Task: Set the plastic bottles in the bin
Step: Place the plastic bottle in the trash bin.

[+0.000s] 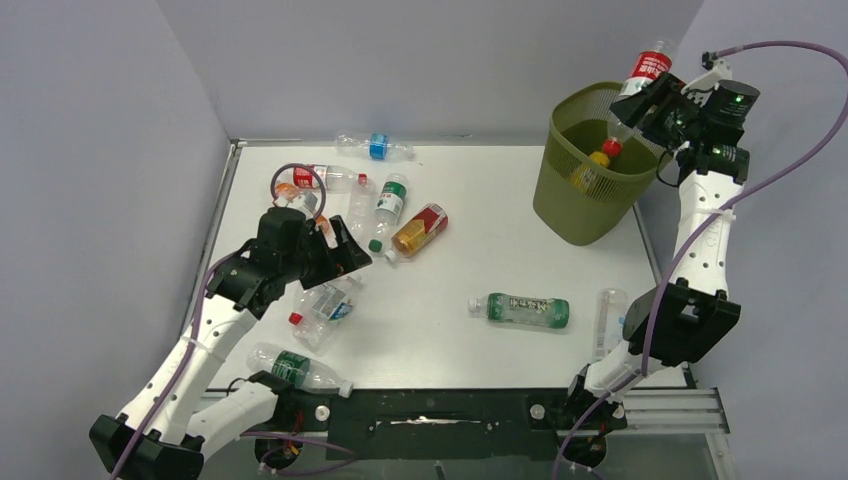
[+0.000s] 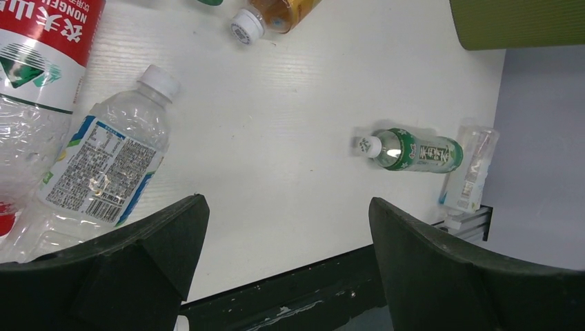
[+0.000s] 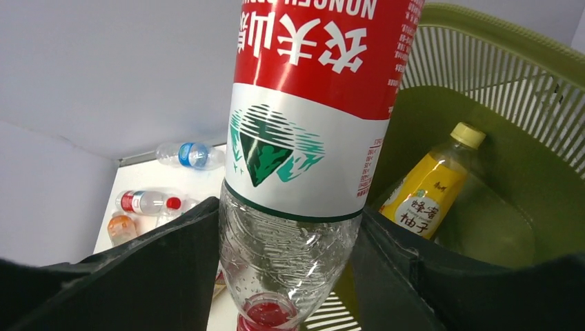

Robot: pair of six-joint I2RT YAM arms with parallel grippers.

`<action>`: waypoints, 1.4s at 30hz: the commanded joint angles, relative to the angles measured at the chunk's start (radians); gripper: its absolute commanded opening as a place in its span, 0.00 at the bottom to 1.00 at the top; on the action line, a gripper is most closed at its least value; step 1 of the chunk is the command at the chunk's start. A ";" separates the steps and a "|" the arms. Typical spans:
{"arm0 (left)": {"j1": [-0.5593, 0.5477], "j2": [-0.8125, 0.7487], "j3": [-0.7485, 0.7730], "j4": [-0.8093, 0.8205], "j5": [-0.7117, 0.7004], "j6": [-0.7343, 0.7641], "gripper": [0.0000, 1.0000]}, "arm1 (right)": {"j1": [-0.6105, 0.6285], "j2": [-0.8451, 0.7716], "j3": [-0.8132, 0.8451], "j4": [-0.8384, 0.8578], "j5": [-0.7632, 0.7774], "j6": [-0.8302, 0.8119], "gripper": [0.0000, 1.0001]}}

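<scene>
Hanging cap-down over the bin [image 1: 572, 205], red-labelled bottle [image 3: 303, 138] seems clamped by right gripper [image 1: 646, 108]; left gripper [image 2: 288, 231] gapes.

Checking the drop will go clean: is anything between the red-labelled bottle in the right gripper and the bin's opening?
Nothing visible. The red-labelled bottle hangs cap-down in the right gripper over the open bin; a yellow bottle leans inside, off to one side.
</scene>
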 commanded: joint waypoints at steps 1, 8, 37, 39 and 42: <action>0.009 -0.024 0.027 -0.014 0.001 0.020 0.88 | -0.036 0.031 0.077 0.055 -0.050 0.024 0.66; 0.012 -0.031 0.006 -0.002 0.030 0.016 0.88 | -0.040 0.035 0.118 -0.020 -0.031 -0.023 0.92; -0.439 0.439 0.181 0.379 0.043 0.235 0.91 | 0.175 -0.590 -0.360 -0.253 -0.038 -0.061 0.99; -0.472 0.491 0.232 0.378 0.003 0.283 0.91 | 0.178 -0.627 -0.397 -0.275 -0.037 -0.064 0.99; -0.517 0.568 0.306 0.377 -0.061 0.351 0.91 | 0.180 -0.674 -0.445 -0.308 -0.026 -0.073 0.99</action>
